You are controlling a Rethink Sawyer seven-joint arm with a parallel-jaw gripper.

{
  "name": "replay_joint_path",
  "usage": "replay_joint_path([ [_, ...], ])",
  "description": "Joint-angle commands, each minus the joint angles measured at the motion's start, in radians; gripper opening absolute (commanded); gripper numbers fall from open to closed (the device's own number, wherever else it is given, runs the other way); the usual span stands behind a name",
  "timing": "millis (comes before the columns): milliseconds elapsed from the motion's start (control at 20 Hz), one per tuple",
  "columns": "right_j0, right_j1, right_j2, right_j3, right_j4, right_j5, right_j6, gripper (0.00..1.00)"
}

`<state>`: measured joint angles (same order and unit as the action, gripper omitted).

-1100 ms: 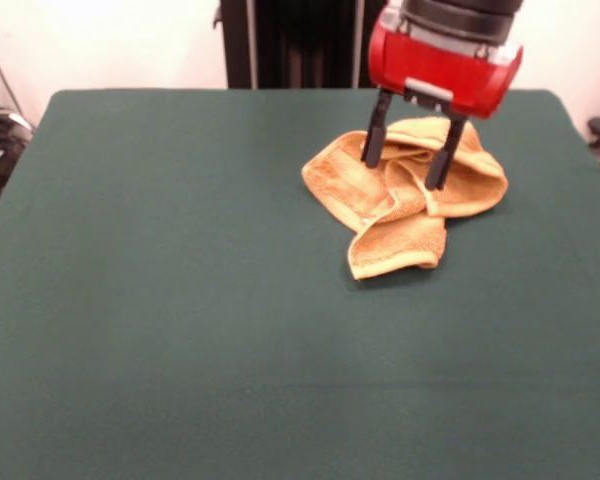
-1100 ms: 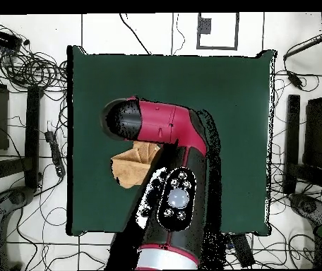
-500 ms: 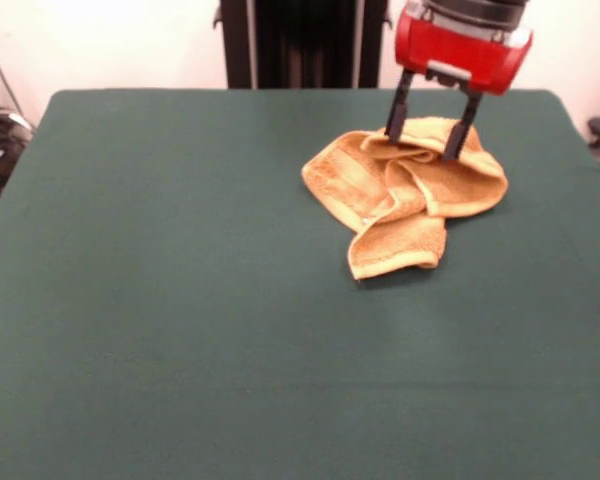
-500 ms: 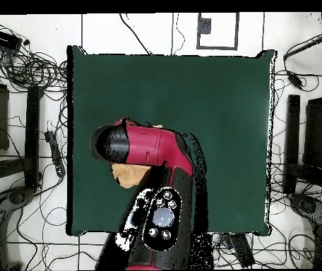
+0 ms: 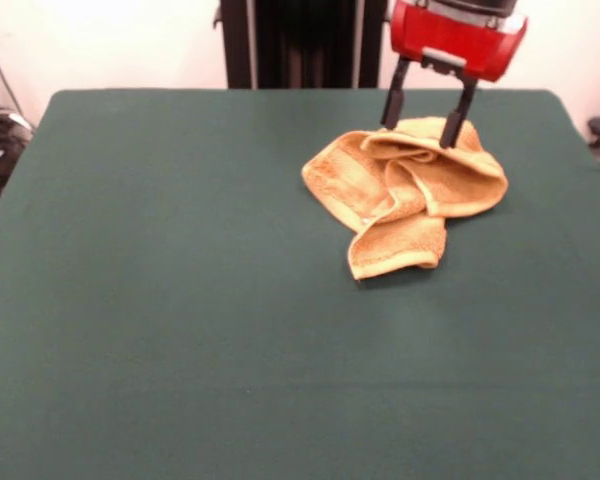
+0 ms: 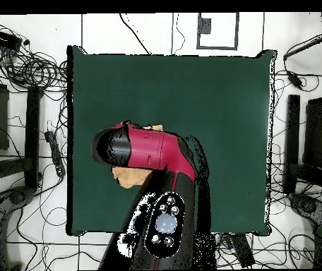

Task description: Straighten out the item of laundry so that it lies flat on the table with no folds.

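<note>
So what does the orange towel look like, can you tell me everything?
The towel is small, orange-tan and fluffy, like terry cloth. It is not flat: it lies crumpled on the green table, with thick folds rolled over each other and one flap sticking out toward the camera. It sits on the table's far right part in the front view. The robot's hand hangs open over its far edge, and I cannot tell if the tips touch it. From overhead, the arm hides most of it.
</note>
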<state>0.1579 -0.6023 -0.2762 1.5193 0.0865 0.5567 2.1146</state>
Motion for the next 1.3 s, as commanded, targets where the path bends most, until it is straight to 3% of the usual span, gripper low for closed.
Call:
replay_joint_path([
  [50, 0.010, 0.182, 0.102, -0.189, -0.008, 0.084, 0.081, 1.00],
  [250, 0.036, 0.174, 0.102, -0.190, 0.066, 0.218, 0.190, 1.00],
  [600, 0.030, 0.130, 0.097, -0.095, 0.130, 0.382, 0.234, 1.00],
  [750, 0.021, 0.147, 0.077, -0.118, 0.094, 0.355, 0.175, 1.00],
  [1100, -0.045, 0.251, 0.080, -0.358, 0.015, 0.377, 0.056, 1.00],
  [1300, -0.045, 0.243, 0.100, -0.270, 0.047, 0.286, 0.111, 1.00],
])
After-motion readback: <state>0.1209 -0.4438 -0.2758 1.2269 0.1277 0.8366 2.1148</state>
